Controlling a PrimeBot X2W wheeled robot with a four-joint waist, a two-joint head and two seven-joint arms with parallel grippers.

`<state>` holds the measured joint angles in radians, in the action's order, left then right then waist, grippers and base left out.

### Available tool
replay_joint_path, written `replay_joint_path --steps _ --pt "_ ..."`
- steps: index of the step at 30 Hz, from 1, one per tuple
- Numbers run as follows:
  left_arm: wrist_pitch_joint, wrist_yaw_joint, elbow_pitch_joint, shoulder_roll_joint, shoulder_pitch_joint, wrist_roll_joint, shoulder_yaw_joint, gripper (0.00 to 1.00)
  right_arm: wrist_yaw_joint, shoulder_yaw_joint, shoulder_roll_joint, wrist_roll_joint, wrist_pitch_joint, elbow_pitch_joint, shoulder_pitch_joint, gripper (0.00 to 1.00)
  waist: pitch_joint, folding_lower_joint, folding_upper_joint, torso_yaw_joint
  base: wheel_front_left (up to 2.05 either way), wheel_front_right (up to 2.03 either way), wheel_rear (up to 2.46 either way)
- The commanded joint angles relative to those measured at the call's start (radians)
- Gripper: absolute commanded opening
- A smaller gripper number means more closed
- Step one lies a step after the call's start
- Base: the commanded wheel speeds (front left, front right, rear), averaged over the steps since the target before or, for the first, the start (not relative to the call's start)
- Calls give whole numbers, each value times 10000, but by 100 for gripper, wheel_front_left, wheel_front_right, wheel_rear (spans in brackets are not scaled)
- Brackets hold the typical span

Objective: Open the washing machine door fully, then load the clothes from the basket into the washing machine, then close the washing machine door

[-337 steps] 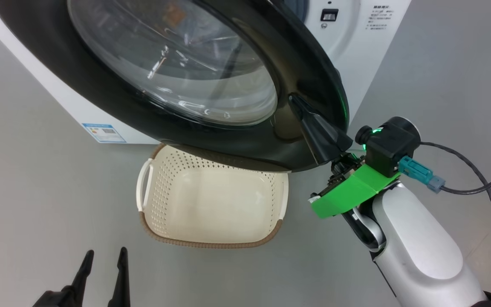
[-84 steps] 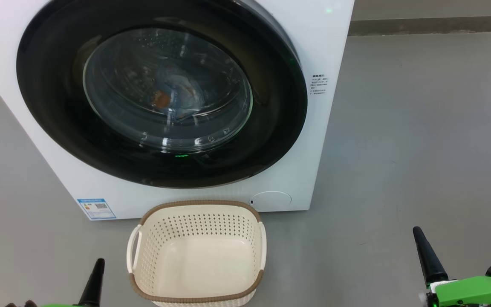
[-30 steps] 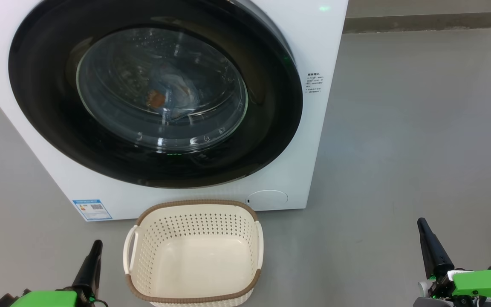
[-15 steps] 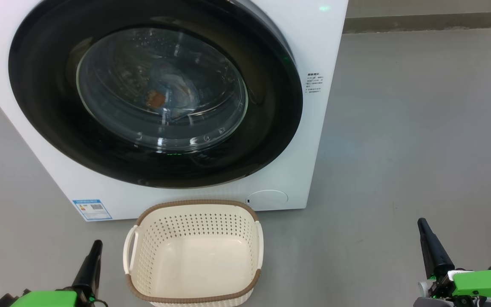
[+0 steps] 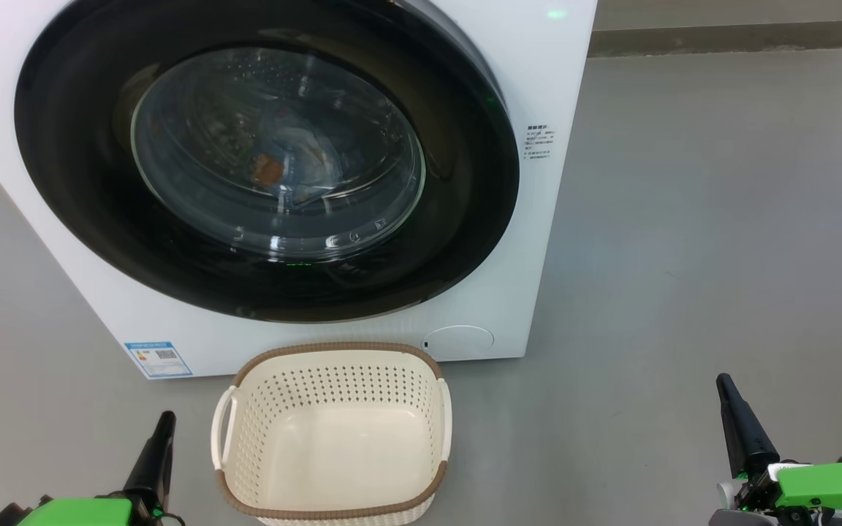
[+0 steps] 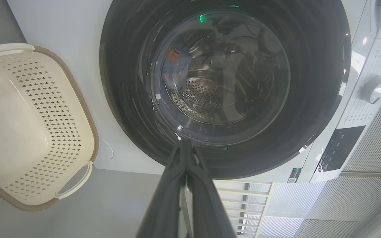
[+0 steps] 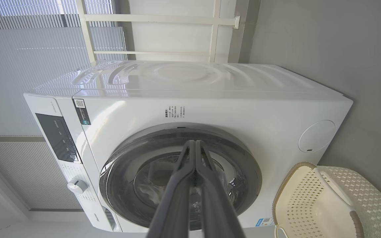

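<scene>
Jaws of the left gripper (image 5: 165, 422) and the right gripper (image 5: 722, 383) are pressed together, fingers pointing toward the washing machine (image 5: 560, 73). The washing machine door (image 5: 465, 183) sits shut with the clothes (image 5: 282, 161) behind its glass. The basket (image 5: 333, 351) stands upright on the floor (image 5: 684, 256) just before the machine, long axis parallel to its front.

Nothing here reads clearly: on the big white front-loading washing machine (image 5: 567, 73), a small blue label (image 5: 158, 358) with a code square sits below the round black-rimmed glass door (image 5: 465, 219), at the lower corner, its print too tiny to make out. Just beside the door's rim, a short block of dark print (image 5: 538, 142) stands on the white front, illegible. Above the door, next to the dark control panel (image 7: 58, 137), a narrow black sticker (image 7: 82, 111) carries another code square and unreadable lines.
</scene>
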<state>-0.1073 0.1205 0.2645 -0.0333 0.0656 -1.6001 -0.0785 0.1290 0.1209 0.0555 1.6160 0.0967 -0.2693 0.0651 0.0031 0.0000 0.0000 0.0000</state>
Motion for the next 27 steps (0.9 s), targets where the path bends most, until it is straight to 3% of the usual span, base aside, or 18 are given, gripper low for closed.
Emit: replay_joint_path --steps 1,27 --pt "-62 102 -193 -175 425 -82 -356 0 17 -172 24 9 84 251 419 0 0 0 0 0 0 0 0" --pt "-64 102 -193 -173 425 -80 -359 0 17 -136 0 -20 112 249 422 0 0 0 0 0 0 0 0"
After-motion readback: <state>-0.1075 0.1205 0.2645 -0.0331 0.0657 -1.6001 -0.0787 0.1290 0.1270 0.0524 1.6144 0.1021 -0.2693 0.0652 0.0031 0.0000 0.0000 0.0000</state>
